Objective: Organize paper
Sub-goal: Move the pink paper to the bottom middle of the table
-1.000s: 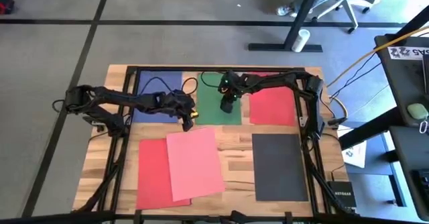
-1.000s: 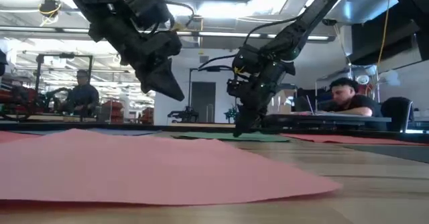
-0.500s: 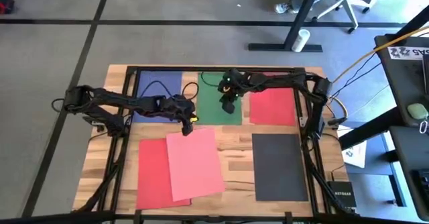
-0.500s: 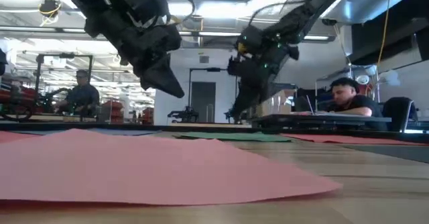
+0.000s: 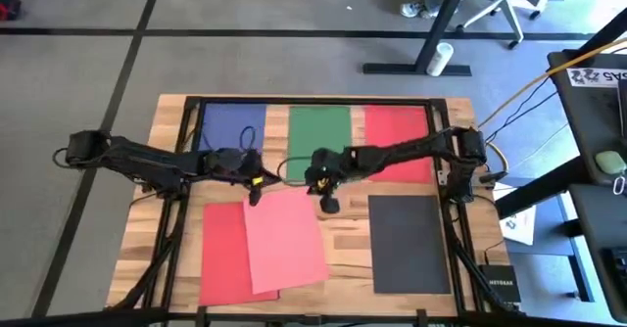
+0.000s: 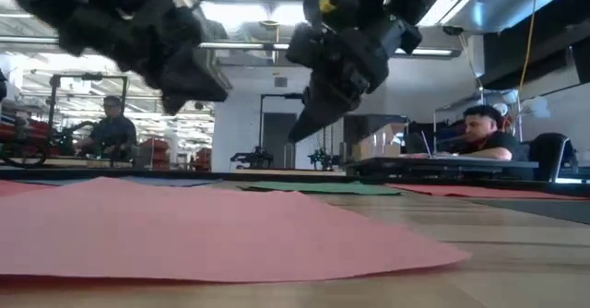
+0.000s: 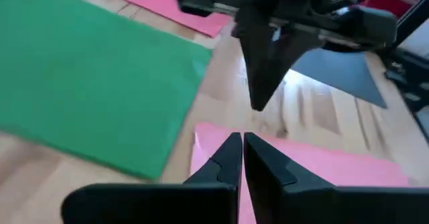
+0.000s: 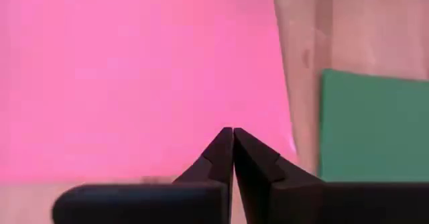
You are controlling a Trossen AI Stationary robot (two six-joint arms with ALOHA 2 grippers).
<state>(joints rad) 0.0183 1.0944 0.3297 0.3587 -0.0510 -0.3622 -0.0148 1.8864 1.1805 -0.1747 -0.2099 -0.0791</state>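
Observation:
Six sheets of paper lie flat on the wooden table. Blue (image 5: 230, 126), green (image 5: 319, 136) and red (image 5: 397, 143) sit in a row at the far side. Nearer are a second red sheet (image 5: 220, 258), a salmon pink sheet (image 5: 286, 239) overlapping its right part, and a dark grey sheet (image 5: 407, 244). My left gripper (image 5: 257, 196) hovers shut over the pink sheet's far left corner (image 7: 201, 133). My right gripper (image 5: 329, 203) hovers shut by its far right corner (image 8: 285, 140). In the low view both grippers are above the table.
A black frame (image 5: 313, 100) runs around the table's far and side edges. Bare wood (image 5: 345, 224) shows between the pink and dark grey sheets. People sit at desks in the room beyond the table (image 6: 475, 133).
My right gripper has lifted off the green sheet and swung toward the table's near edge and left, over the pink sheet's far right corner. My left gripper has shifted toward the near edge and left, to the pink sheet's far left corner. The sheets lie as before.

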